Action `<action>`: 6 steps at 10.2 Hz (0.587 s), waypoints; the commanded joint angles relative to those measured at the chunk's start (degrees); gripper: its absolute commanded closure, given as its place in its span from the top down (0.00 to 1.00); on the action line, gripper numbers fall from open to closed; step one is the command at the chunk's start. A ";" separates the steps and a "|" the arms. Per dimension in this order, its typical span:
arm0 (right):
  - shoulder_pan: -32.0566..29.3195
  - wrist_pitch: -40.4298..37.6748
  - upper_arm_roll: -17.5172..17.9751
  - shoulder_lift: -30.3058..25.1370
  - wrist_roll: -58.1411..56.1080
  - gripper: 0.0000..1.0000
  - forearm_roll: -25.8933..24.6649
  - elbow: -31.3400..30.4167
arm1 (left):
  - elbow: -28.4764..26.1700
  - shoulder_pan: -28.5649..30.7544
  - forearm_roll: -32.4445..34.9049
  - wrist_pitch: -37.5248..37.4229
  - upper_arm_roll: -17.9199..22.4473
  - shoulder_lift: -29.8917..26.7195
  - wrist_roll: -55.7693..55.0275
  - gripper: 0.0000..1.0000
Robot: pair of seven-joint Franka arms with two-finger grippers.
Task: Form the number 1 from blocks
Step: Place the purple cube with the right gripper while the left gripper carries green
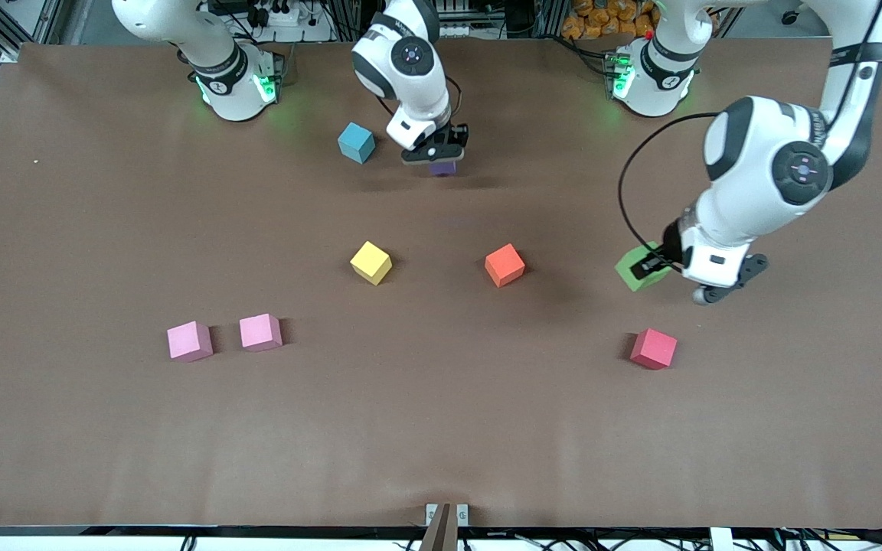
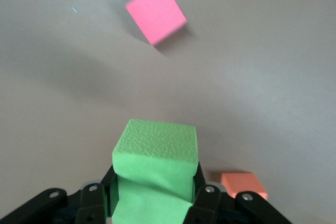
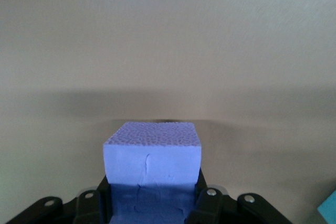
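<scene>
Between the fingers of the right gripper (image 1: 442, 159) sits the purple block (image 1: 443, 168), low at the bench (image 1: 66, 229) surface toward the robots' bases; whether it touches the surface cannot be told. In the right wrist view the fingers (image 3: 206, 203) press its two opposite sides, and the purple block (image 3: 152, 161) stands square to them, top face level. Being a cube, it has no long axis.

The left gripper (image 1: 651, 266) holds the green block (image 1: 638, 268) clamped between its fingers (image 2: 205, 203), above the bench toward the left arm's end. The green block (image 2: 155, 166) juts out past the fingertips, its edges turned at a slant to the bench edge in the front view.

Beside the purple block, toward the right arm's end, lies a blue block (image 1: 356, 142). Nearer the front camera rest the yellow block (image 1: 370, 262) and orange block (image 1: 504, 265), well apart, both turned diagonally. Nearer still lie two light pink blocks (image 1: 190, 340) (image 1: 260, 332) just beside each other, and a red block (image 1: 654, 348) under the left arm.
</scene>
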 commanded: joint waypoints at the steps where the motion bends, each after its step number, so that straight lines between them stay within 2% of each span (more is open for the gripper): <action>1: 0.00 0.00 -1.26 0.94 2.62 0.00 0.87 1.47 | 1.90 -4.71 -0.40 -1.21 0.17 1.15 -4.61 0.55; 4: 0.70 0.09 -1.44 5.86 3.42 0.00 0.09 6.21 | 8.13 -7.44 -0.40 -1.21 0.17 6.58 -6.89 0.55; 6: 0.70 0.35 -1.44 7.36 3.33 0.00 -1.93 6.65 | 9.46 -8.15 -0.22 -1.21 0.08 7.66 -7.43 0.55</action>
